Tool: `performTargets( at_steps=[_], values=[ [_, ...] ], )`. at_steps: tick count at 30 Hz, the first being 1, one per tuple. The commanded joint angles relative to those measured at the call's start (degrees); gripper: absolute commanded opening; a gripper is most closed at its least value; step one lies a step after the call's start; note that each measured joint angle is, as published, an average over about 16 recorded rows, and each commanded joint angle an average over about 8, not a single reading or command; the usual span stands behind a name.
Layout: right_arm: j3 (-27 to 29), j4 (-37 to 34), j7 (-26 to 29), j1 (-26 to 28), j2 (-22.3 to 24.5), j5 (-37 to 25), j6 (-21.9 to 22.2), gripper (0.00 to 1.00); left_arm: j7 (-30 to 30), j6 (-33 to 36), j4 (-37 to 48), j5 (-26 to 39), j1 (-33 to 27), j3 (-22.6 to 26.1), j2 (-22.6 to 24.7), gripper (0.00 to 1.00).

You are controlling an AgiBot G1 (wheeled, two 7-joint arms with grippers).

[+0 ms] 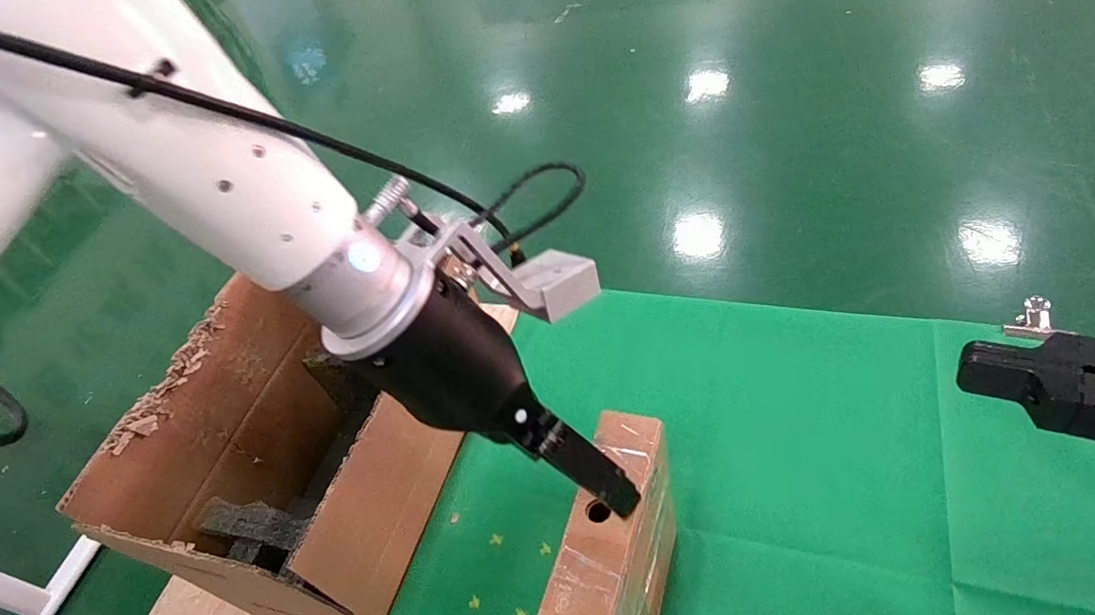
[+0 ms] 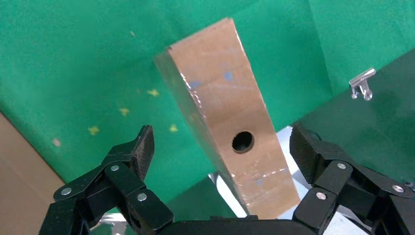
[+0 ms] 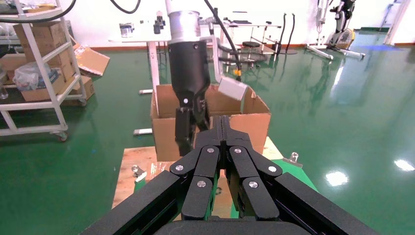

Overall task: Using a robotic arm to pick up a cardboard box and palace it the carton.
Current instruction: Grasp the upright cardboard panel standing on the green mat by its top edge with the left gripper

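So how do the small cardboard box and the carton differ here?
The cardboard box is small, closed, taped, standing on edge on the green mat; the carton is far larger, open-topped, ragged-edged, with dark foam inside, on the wooden board. Both are brown cardboard.

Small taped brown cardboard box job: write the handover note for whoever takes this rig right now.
Left gripper: open, fingers straddling the small taped brown cardboard box, not closed on it.
Right gripper: shut, parked off to the right, holding nothing.
The box stands on edge on the green cloth, round hole facing up, beside the large torn-flap brown carton.
Done: approach. Left: close, lift, place box in carton.
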Motion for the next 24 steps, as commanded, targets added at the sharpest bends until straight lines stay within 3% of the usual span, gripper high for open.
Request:
performTargets(
  at_steps=[1,9,10,17,18,24],
  values=[
    [0.0,0.0,0.0,0.0,0.0,0.0,0.0,0.00,-1.2,-0.1,1.3,-0.8,-0.7,2.0,1.1,1.00],
    [0.0,0.0,0.0,0.0,0.0,0.0,0.0,0.00,-2.8,-0.7,2.1,-1.8,-1.7,6.1,4.1,1.00],
    [0.0,0.0,0.0,0.0,0.0,0.0,0.0,0.08,-3.0,-0.7,2.0,-1.8,-1.8,6.5,4.3,1.00],
    [0.0,0.0,0.0,0.0,0.0,0.0,0.0,0.95,-4.8,-1.4,1.2,-2.3,-1.6,8.6,4.9,1.00],
    [0.0,0.0,0.0,0.0,0.0,0.0,0.0,1.00,-5.0,-1.6,1.1,-2.4,-1.5,8.8,4.9,1.00],
    [0.0,0.0,0.0,0.0,0.0,0.0,0.0,1.00,-5.8,-2.4,0.9,-2.2,-0.8,9.6,5.3,1.00]
  ],
)
